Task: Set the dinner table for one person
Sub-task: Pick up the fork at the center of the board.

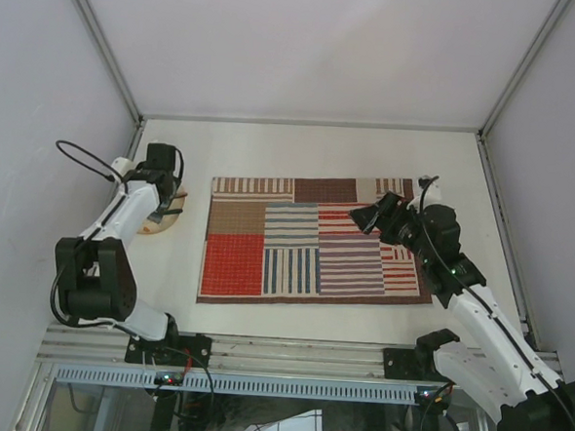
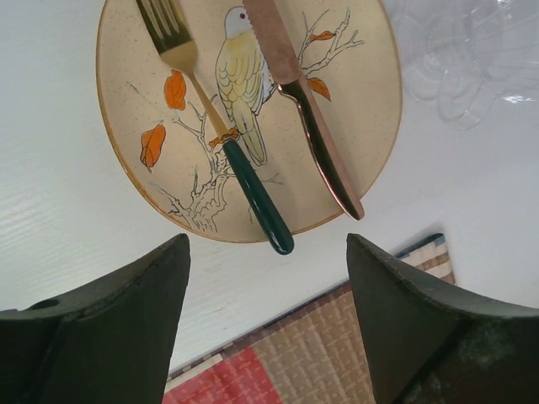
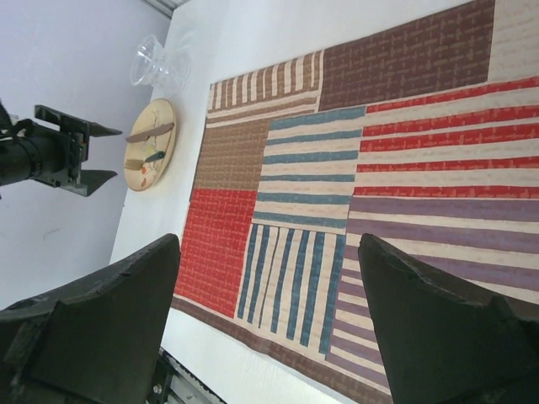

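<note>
- The dinner table (image 1: 321, 154) is seen as a white matte top framed by aluminium rails. It fills the space in front of both arm bases.
- A placemat (image 1: 310, 241) is laid flat around the middle of the dinner table. It is patched in red, brown, blue and purple stripes.
- A plate (image 2: 362, 101) is set on the dinner table left of the placemat, apart from it. A bird on a branch with orange leaves is painted on it.
- A fork (image 2: 253, 189) with gold tines and a dark green handle is laid on the plate. The handle end is seen just past the rim.
- A knife (image 2: 316, 135) with a copper-coloured finish is laid on the plate beside the fork, not touching it. Its handle tip is seen at the rim.
- A clear glass (image 2: 472, 59) is stood on the dinner table just beside the plate, on its far side.
- The left pincer (image 2: 265, 278) is held wide apart at the plate, on the side nearest the placemat. Nothing is gripped between its fingers. Bare table and a placemat corner are seen through the gap.
- The right pincer (image 3: 269, 269) is spread wide too, and nothing is held in it. It is positioned over the right part of the placemat and pointed toward the plate side.
</note>
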`<control>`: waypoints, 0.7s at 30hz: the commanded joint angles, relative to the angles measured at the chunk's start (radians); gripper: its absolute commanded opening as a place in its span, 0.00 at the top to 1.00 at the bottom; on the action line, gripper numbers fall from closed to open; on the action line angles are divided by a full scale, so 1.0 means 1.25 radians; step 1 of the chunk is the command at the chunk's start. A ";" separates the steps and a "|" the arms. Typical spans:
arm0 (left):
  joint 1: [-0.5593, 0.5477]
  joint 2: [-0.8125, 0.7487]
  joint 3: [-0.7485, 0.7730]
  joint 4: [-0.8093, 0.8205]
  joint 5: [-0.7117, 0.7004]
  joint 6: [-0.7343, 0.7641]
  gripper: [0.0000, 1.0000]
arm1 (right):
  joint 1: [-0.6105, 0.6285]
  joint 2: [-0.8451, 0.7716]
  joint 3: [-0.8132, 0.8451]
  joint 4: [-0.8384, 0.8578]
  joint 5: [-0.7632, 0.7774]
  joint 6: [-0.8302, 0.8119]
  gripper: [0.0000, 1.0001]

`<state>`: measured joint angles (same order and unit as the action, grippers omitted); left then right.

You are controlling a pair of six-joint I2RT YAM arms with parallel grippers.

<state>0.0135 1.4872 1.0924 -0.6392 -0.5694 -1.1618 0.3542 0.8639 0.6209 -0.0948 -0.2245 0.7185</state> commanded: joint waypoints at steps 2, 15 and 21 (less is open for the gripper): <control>0.006 0.036 0.051 -0.056 -0.012 -0.030 0.21 | 0.007 -0.038 -0.002 0.008 0.019 0.014 0.13; 0.006 0.149 0.139 -0.141 0.003 -0.079 0.21 | 0.007 -0.042 -0.034 0.033 -0.024 0.016 0.13; 0.007 0.189 0.182 -0.171 -0.001 -0.087 0.21 | 0.007 -0.058 -0.046 0.026 -0.025 0.013 0.14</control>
<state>0.0143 1.7119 1.2514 -0.8135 -0.5571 -1.2427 0.3561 0.8169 0.5728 -0.1005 -0.2478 0.7330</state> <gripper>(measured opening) 0.789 0.865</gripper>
